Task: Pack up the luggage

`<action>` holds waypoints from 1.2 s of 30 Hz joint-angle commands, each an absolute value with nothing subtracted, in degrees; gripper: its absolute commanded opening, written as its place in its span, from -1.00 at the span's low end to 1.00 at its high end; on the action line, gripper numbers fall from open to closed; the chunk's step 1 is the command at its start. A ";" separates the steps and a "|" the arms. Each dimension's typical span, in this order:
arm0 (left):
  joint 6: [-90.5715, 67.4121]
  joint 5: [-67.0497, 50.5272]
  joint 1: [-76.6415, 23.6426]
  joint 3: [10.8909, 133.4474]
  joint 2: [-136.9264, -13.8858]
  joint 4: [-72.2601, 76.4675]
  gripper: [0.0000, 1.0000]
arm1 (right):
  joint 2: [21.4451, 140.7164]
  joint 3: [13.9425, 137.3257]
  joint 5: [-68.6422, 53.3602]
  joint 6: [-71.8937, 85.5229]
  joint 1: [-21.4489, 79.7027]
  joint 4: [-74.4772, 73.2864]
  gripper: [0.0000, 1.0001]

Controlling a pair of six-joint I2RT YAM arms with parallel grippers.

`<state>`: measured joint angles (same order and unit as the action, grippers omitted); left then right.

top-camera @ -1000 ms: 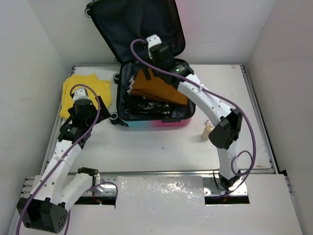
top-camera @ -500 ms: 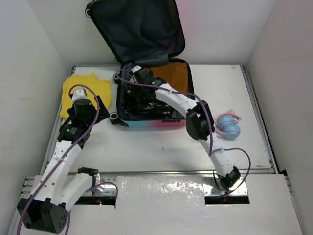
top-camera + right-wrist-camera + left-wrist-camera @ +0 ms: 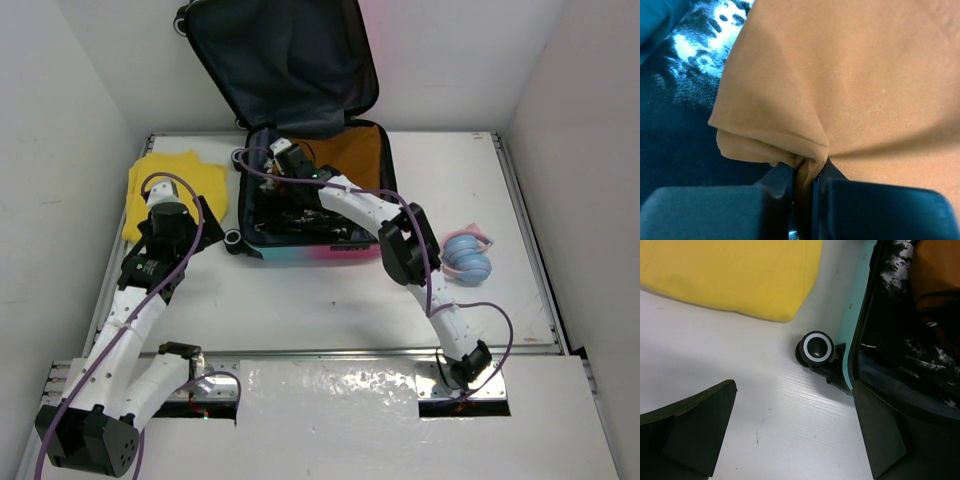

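Note:
The luggage (image 3: 320,252) lies open at the back of the table, its dark-lined lid (image 3: 290,60) leaning on the wall. Inside it are black-and-white patterned clothes (image 3: 695,45) and an orange-brown cloth (image 3: 362,150). My right gripper (image 3: 283,158) reaches into the suitcase's left half and is shut on a pinched fold of the orange-brown cloth (image 3: 865,75); in the right wrist view the fold sits between the jaws of the right gripper (image 3: 804,170). My left gripper (image 3: 795,387) hangs open over bare table beside the suitcase's black wheel (image 3: 816,347), holding nothing.
A folded yellow cloth (image 3: 175,185) lies left of the suitcase, just beyond the left gripper (image 3: 190,222). Blue headphones with pink trim (image 3: 468,258) rest on the table right of the suitcase. White walls close in the table on three sides.
The right arm swung from the suitcase's back edge to its left half and shut its jaws on the orange-brown cloth. The cloth has shifted toward the back right. The left arm stayed still.

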<state>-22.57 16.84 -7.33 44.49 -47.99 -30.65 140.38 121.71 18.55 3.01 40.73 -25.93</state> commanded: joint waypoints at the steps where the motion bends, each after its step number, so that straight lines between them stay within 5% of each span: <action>1: -21.89 16.35 -6.59 44.82 -47.11 -28.74 1.00 | 135.02 118.30 16.00 6.50 40.60 -23.47 -1.00; 20: -21.80 15.73 -6.59 44.74 -46.67 -28.48 1.00 | 124.19 108.02 11.07 7.56 44.56 3.16 -1.00; 32: -21.62 15.47 -6.59 44.74 -46.49 -28.48 1.00 | 133.85 117.50 3.59 0.35 47.90 -8.67 -0.98; 33: -21.53 15.47 -6.59 44.65 -46.32 -28.56 1.00 | 134.12 116.38 4.30 0.70 47.90 -9.14 -0.45; 36: -21.53 15.56 -6.59 44.47 -45.97 -28.48 1.00 | 131.67 109.38 6.23 1.05 47.90 -8.36 0.03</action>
<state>-22.31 15.79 -7.29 44.49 -47.44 -30.63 134.45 112.44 8.58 1.21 46.74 -10.41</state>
